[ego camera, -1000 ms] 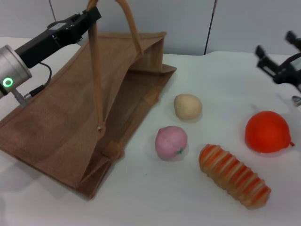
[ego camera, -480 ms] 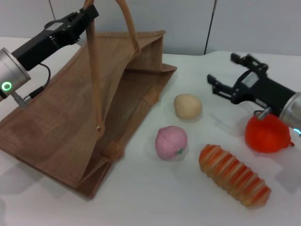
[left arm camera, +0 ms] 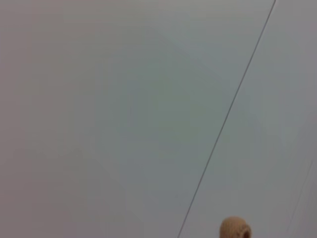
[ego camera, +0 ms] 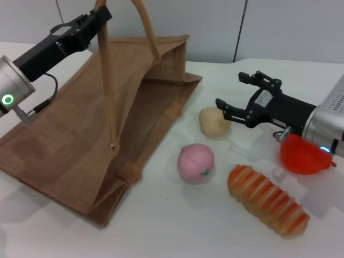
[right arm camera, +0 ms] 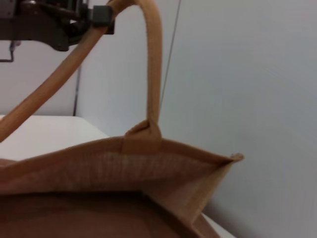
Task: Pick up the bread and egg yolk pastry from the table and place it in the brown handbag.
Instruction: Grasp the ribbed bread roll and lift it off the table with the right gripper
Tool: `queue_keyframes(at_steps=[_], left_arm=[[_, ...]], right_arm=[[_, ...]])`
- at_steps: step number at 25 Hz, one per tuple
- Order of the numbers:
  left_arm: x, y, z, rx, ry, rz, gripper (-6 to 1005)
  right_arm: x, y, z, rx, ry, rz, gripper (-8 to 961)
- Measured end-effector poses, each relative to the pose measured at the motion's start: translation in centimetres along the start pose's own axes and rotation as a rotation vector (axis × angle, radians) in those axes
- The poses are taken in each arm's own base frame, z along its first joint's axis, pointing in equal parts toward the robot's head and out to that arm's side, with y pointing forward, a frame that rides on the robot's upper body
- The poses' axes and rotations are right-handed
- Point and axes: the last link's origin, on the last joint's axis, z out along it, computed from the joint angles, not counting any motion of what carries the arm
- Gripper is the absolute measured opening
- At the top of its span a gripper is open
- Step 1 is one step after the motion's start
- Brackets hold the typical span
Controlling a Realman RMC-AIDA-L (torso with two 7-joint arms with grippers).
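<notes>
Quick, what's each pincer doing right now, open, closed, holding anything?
Left pincer: shut on the handbag handle, holding it up.
Right pincer: open, empty, beside the pastry.

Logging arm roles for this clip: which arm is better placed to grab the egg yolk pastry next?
The right. Its end effector is open beside the egg yolk pastry, while the left end effector is up at a handle of the brown handbag, holding it raised.
</notes>
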Motion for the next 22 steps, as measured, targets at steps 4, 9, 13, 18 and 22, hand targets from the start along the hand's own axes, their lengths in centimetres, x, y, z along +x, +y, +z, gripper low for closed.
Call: queue_keyframes(at_steps=[4,9,13,18,22], left_arm=[[0.0,0.0,0.0,0.000,0.000,0.001,121],[0.0,0.0,0.0,0.000,0.000,0.001,121],[0.0,0.0,0.0,0.000,0.000,0.000,121],[-0.1,0.0,-0.1,0.003,-0.001,-0.003,121],[-0.2,-0.1,-0.1,0.007,-0.003,-0.003,121]], right_arm=[[-0.2,0.3,0.6,-0.031,0.019,-0.011,860],[-0.4,0.7,1.4,-0.060,0.043,-0.023,860],[-0.7,1.3,1.0,-0.101,0.003,-0.020,860],[-0.3,0.0,-0.3,-0.068,0.008,0.028,860],[-0.2,-0.8,-2.4,-0.102,-0.003,0.064,860]])
